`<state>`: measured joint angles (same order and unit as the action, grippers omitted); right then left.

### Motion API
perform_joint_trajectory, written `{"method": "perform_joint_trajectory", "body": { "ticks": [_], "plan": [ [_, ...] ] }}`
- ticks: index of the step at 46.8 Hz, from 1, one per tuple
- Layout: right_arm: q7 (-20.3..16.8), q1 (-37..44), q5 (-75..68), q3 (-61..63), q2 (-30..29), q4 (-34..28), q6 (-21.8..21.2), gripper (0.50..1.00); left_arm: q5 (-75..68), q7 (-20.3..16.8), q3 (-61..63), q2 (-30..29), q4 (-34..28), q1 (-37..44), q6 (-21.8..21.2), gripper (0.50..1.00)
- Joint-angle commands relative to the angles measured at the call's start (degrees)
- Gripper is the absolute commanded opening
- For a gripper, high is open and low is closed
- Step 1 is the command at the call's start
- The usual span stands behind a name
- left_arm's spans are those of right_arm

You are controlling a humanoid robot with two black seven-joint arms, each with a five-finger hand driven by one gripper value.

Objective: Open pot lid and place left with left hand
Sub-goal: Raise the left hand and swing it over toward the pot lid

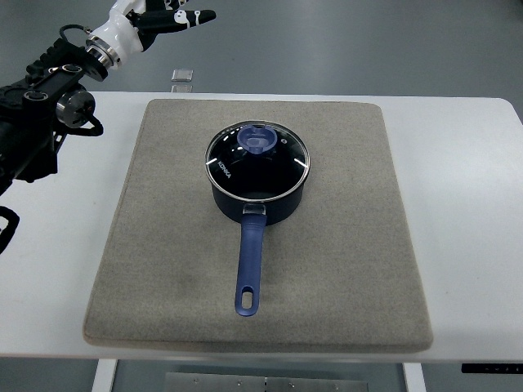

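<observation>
— Lid: where is it?

— Glass lid (257, 159) with its blue knob (258, 139) sits closed on the dark blue saucepan (260, 196), near the middle of the grey mat (343, 261). The pan's long blue handle (249, 269) points toward my side.

— And the mat?

— It lies flat on the white surface (474, 204), covering most of it.

— Your left hand?

— My left hand (167, 18) is up at the far left corner, well apart from the pan, past the surface's far edge. My fingers (196, 15) are stretched out and hold nothing. A small grey block (182, 76) lies just beyond the surface.
</observation>
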<state>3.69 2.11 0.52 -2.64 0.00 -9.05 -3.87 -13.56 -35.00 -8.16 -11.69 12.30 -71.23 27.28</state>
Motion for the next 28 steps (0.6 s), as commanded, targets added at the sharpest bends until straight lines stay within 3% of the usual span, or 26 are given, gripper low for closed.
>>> {"method": "perform_joint_trajectory", "body": {
  "ticks": [1,11,22,28],
  "plan": [
    [0.0,0.0,0.0,0.0,0.0,0.0,0.0,0.917,-6.9,0.0,1.3,-0.4,0.0,-1.5,1.9,0.988],
    [0.0,0.0,0.0,0.0,0.0,0.0,0.0,0.915,-23.3,0.0,1.4,-0.7,2.5,-4.7,2.3,0.988],
    [0.0,0.0,0.0,0.0,0.0,0.0,0.0,0.917,-36.4,0.0,1.4,-9.7,21.8,-9.0,2.8,0.988],
    [0.0,0.0,0.0,0.0,0.0,0.0,0.0,0.917,-45.6,0.0,1.4,-11.9,27.6,-11.3,2.8,0.984]
  ]
}}
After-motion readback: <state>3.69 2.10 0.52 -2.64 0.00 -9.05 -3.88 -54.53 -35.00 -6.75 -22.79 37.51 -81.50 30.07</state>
